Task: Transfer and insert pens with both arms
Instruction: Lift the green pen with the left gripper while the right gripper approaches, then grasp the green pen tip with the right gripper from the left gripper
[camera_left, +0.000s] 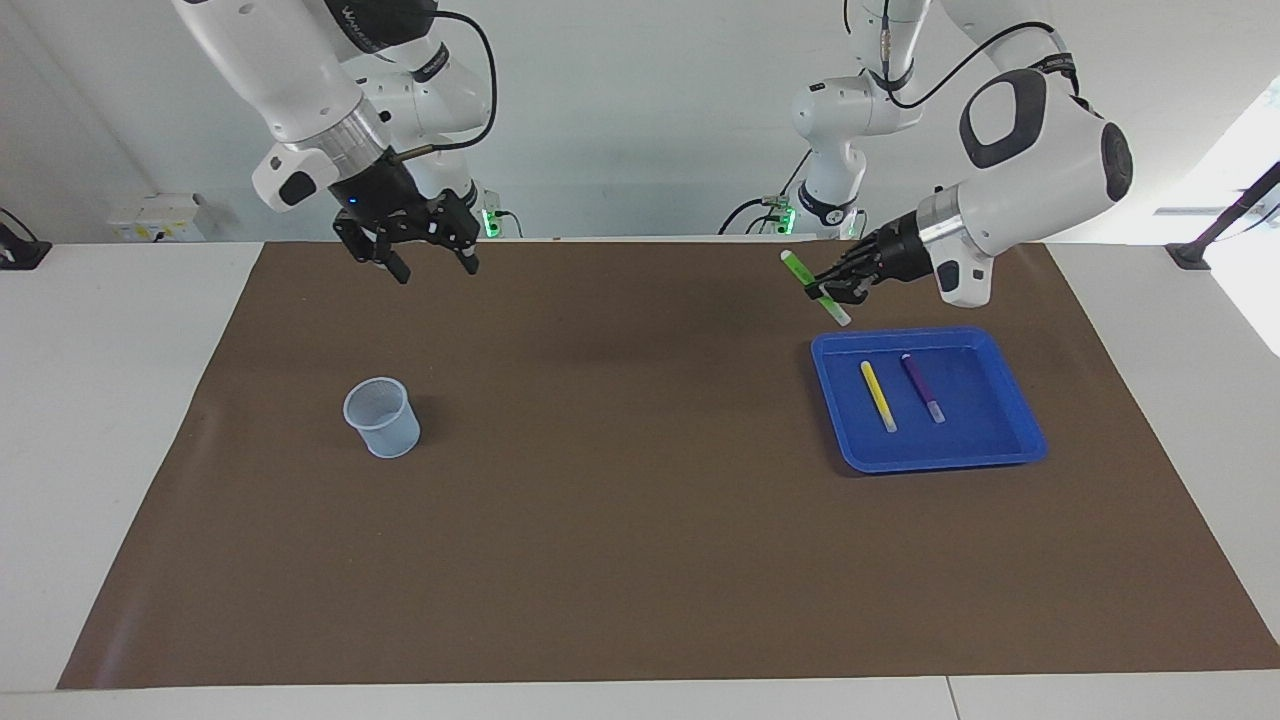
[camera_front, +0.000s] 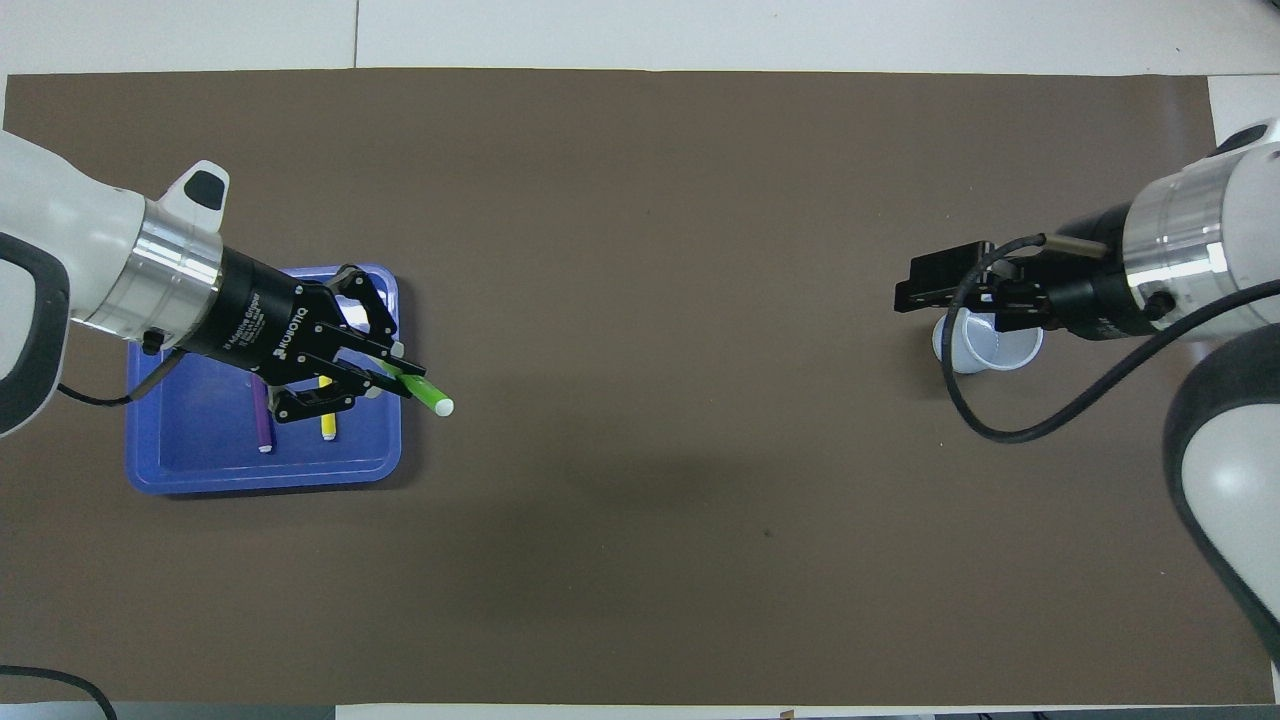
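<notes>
Green is the pen that matters: the green pen (camera_left: 815, 287) is clamped in the left hand (camera_left: 836, 290), raised in the air just off the blue tray (camera_left: 1010, 440), over the brown mat (camera_left: 640, 560) beside the tray's corner on the side toward the cup. Its long axis runs slantwise, and in the overhead view its pale tip sticks out past the fingertips toward the cup, away from the tray. The left hand's fingertips are closed on the pen's middle, so both ends stay free for a second grip. The right hand (camera_left: 430, 262) hangs with its fingers spread and nothing between them, over the mat at the cup's end of the surface; from overhead it covers part of the plastic cup (camera_left: 382, 416), though the facing view shows it well above it. So the coming move, as I judge it, turns on the wide stretch of mat between the two hands: the pen lies from the right hand along the length of the surface, toward the tray, and the handover calls for both to close that gap. In the tray the yellow pen (camera_left: 878, 396) and the purple pen (camera_left: 923, 387) lie side by side, apart, untouched
</notes>
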